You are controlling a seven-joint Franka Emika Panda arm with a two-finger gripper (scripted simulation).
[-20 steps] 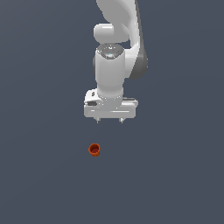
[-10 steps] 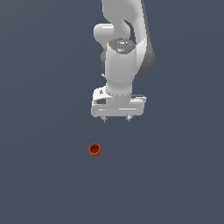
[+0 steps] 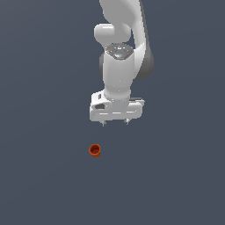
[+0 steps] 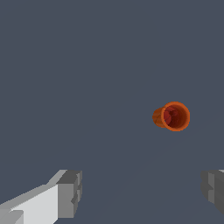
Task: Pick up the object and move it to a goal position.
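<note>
While I am reaching for the cup [image 3: 94, 150], which is standing upright on the tabletop [image 3: 39, 176] apart from my hand [image 3: 115, 123], I am holding my fingers [image 4: 70, 192] spread wide, aiming to straddle its tapered wall squarely.

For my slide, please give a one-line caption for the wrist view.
Open end effector above a grey floor, its fingers spread wide, with the small orange-red cup standing upright, not yet between them.
</note>
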